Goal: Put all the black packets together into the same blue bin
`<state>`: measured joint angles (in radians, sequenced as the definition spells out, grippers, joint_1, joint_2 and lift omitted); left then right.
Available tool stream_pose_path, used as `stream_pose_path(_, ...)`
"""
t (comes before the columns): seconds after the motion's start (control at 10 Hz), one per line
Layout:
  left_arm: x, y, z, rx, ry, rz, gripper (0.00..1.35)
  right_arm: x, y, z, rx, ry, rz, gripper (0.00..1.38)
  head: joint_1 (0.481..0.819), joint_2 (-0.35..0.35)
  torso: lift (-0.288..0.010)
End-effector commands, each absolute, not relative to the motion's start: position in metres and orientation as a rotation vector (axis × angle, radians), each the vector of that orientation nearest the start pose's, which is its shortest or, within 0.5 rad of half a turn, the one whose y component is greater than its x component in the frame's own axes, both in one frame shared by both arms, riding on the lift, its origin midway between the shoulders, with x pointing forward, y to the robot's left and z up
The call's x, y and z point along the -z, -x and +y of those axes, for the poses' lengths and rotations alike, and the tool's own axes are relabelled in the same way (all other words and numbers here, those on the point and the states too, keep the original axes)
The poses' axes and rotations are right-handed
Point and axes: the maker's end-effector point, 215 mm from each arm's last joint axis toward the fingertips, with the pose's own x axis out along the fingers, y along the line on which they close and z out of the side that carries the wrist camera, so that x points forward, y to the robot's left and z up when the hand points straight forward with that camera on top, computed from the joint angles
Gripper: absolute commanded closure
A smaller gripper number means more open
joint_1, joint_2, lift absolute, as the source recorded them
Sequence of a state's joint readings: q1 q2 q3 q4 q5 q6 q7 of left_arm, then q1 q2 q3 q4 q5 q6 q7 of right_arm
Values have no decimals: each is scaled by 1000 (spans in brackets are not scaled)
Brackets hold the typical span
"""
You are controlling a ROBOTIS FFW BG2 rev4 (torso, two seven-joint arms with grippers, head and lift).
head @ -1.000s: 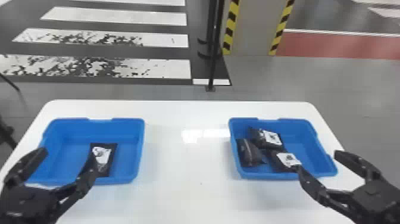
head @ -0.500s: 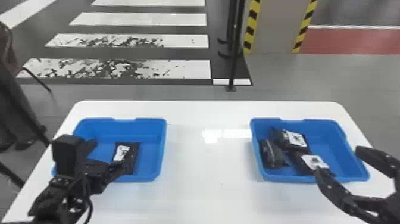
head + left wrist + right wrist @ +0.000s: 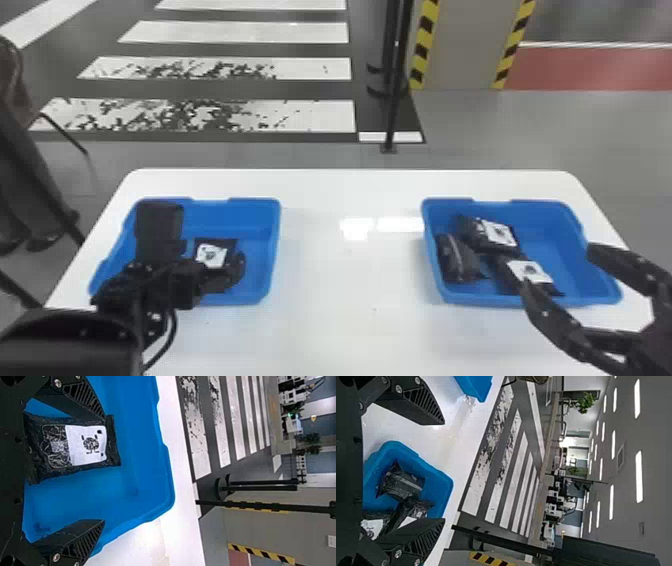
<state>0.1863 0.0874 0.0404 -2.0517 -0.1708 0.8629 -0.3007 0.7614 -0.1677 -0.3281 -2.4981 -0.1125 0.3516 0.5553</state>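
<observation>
Tally: three black packets [image 3: 457,260] share the right blue bin [image 3: 565,245]; one stray packet [image 3: 85,445] lies in the left blue bin [image 3: 272,250], its transfer outstanding, I judge. My left jaws and right jaws: both spread, gripping nothing.

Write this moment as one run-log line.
left end effector: open over left blue plastic bin holding one flat black packet | right end effector: open near right blue plastic bin holding three black packets | goal: unmet

Left blue bin [image 3: 252,212] holds one black packet [image 3: 212,255] (labelled); right bin [image 3: 562,250], three [image 3: 492,235].
</observation>
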Motion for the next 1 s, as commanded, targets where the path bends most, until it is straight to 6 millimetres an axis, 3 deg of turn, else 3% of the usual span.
stream_pose_path(0.0, 444, -489, 252, 146, -150, 666, 114, 288, -358, -242, -440, 177, 202, 162, 695, 9, -110)
stream_pose_path(0.1, 447, -490, 250, 144, -160, 696, 114, 279, -359, -236, -454, 197, 172, 162, 695, 11, -110)
stream_pose_path(0.5, 477, -485, 245, 145, -170, 849, 114, 287, -358, -239, -450, 188, 190, 162, 695, 11, -110)
stream_pose_path(0.9, 492, -495, 265, 91, -226, 900, 114, 286, -358, -236, -455, 185, 182, 163, 695, 25, -110)
